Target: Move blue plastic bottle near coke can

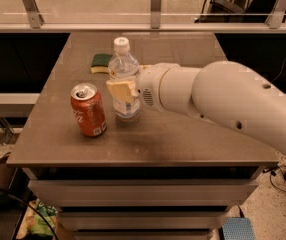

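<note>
The blue plastic bottle (123,76) is clear with a white cap and stands upright on the brown table (173,134), just right of the coke can (88,109). The can is orange-red with a silver top and stands near the table's front left. My gripper (123,90) reaches in from the right on the white arm and is shut on the bottle's middle; one tan finger pad (121,90) lies across its front. A small gap separates bottle and can.
A green and yellow sponge (101,63) lies behind the bottle near the table's back. A glass railing with metal posts (155,6) runs behind the table. The table's front edge is close below the can.
</note>
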Controlling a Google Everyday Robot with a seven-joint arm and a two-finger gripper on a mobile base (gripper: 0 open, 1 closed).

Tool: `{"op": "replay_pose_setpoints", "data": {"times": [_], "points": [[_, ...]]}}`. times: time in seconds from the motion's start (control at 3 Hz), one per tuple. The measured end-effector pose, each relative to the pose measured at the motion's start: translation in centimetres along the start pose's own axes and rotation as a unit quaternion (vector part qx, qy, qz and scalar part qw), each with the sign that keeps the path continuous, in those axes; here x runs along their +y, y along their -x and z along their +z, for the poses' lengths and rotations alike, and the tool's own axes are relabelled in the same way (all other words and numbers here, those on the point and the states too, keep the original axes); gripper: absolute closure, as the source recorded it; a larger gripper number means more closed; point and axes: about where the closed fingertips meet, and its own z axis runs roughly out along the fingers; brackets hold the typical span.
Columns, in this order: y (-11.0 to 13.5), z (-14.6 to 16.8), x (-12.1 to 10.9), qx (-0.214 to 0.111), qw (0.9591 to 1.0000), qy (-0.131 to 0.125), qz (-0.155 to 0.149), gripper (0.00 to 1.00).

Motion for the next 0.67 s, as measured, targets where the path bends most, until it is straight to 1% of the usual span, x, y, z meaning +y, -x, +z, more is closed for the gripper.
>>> {"op": "replay_pose_setpoints", "data": {"times": [0.33, 0.67], "points": [[-1.16, 0.21, 0.75, -0.004, 0.9998, 0.0, 0.017, 1.0], [-0.87, 0.14, 0.93, -0.005, 0.9999, 0.0, 0.013, 0.82]]}}
